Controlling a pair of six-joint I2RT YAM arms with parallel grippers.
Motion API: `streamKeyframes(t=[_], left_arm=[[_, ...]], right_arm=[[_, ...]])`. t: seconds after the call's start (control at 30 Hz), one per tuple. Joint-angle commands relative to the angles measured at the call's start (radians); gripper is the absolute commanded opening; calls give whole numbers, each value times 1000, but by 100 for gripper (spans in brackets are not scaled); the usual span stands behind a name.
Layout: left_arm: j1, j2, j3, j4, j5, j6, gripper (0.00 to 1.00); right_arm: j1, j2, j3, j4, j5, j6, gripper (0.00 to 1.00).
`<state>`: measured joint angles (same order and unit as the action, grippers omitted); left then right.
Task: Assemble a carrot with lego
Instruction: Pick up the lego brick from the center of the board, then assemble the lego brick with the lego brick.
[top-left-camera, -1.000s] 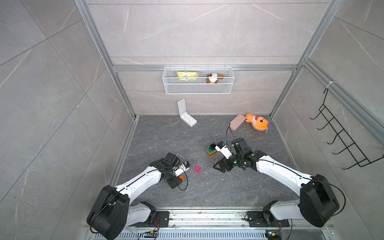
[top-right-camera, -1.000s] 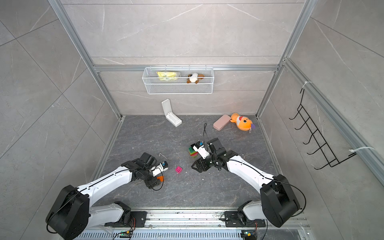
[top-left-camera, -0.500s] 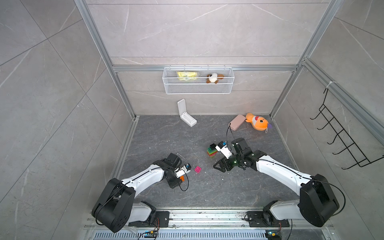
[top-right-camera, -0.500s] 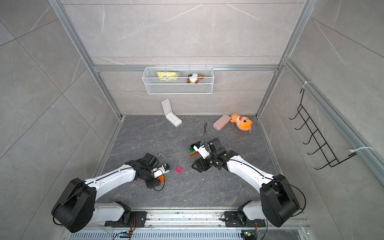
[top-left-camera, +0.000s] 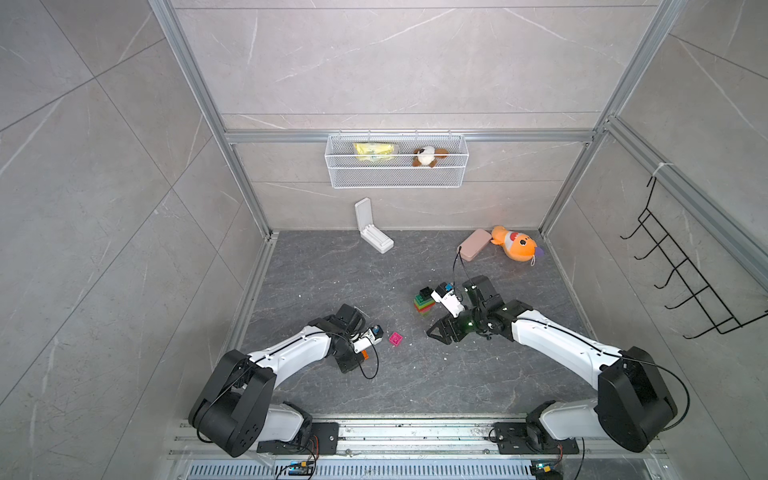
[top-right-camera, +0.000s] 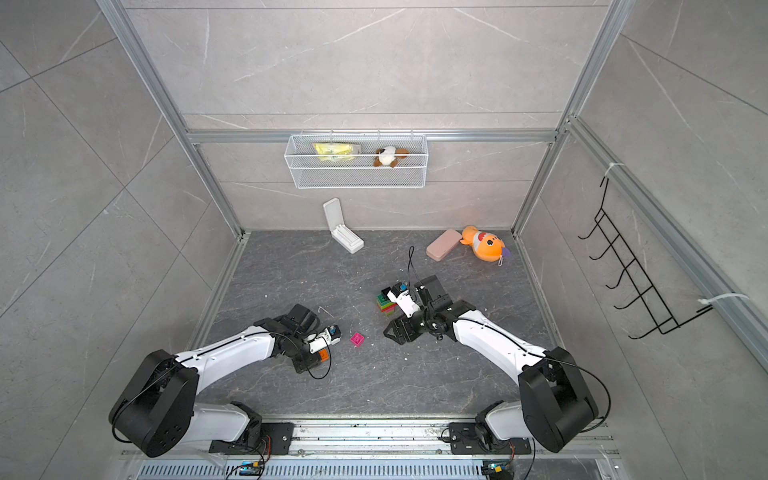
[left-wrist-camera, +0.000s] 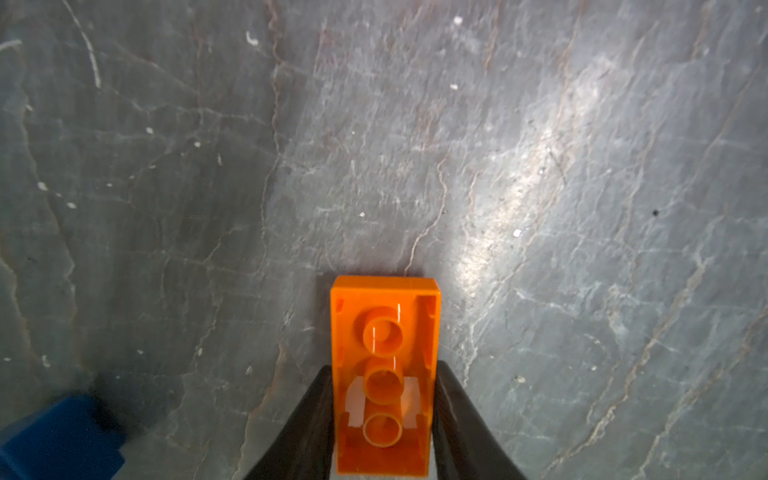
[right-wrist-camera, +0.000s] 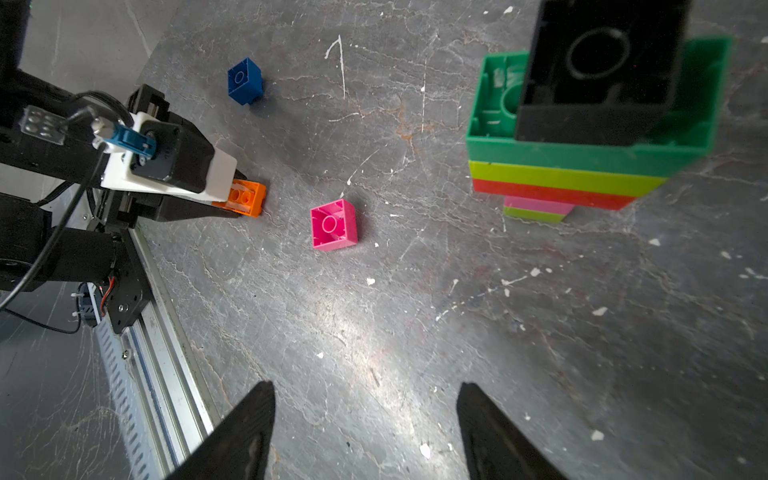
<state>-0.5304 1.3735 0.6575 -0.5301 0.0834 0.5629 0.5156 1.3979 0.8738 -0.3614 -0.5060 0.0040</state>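
Observation:
The carrot (top-left-camera: 424, 305) stands right of the floor's centre as an upside-down stack: a black brick on dark green, lime, red, pink and lime layers (right-wrist-camera: 582, 166). My left gripper (left-wrist-camera: 384, 365) is shut on an orange oblong lego brick (left-wrist-camera: 384, 332), hollow side up, low over the floor at front left (top-left-camera: 365, 354). A pink square brick (top-left-camera: 395, 338) lies loose between the arms, hollow side up (right-wrist-camera: 333, 224). A blue square brick (right-wrist-camera: 245, 81) sits beyond the left arm. My right gripper (right-wrist-camera: 365, 386) is open and empty, just in front of the carrot (top-left-camera: 436, 332).
A white hinged case (top-left-camera: 374, 232) stands open at the back wall. A pink oblong case (top-left-camera: 475, 245) and an orange plush fish (top-left-camera: 515, 248) lie at back right. A wire basket (top-left-camera: 397, 166) hangs on the back wall, a hook rack (top-left-camera: 681, 282) on the right wall.
My left jaws have closed from open onto the orange brick. The left arm has settled slightly lower. The right arm and the other bricks have not moved.

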Motion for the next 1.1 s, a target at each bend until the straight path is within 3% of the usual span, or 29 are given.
streamKeyframes(t=[0.0, 0.2, 0.47, 0.73, 0.87, 1.07], left_arm=[[-3, -3, 39, -6, 21, -8, 35], [-2, -74, 99, -6, 74, -64, 29], [-15, -8, 365, 80, 165, -356, 18], [-121, 282, 793, -105, 54, -450, 17], [-169, 456, 1047, -277, -4, -456, 17], [-220, 636, 1313, -446, -62, -427, 16]], right_arm=[[-10, 6, -4, -14, -6, 8, 72], [-122, -1, 5, -24, -93, 40, 73], [-358, 174, 89, 95, -404, 241, 73], [-377, 217, 166, -19, -309, 200, 71], [-388, 208, 172, -65, -265, 175, 71], [-404, 210, 163, -80, -257, 162, 71]])
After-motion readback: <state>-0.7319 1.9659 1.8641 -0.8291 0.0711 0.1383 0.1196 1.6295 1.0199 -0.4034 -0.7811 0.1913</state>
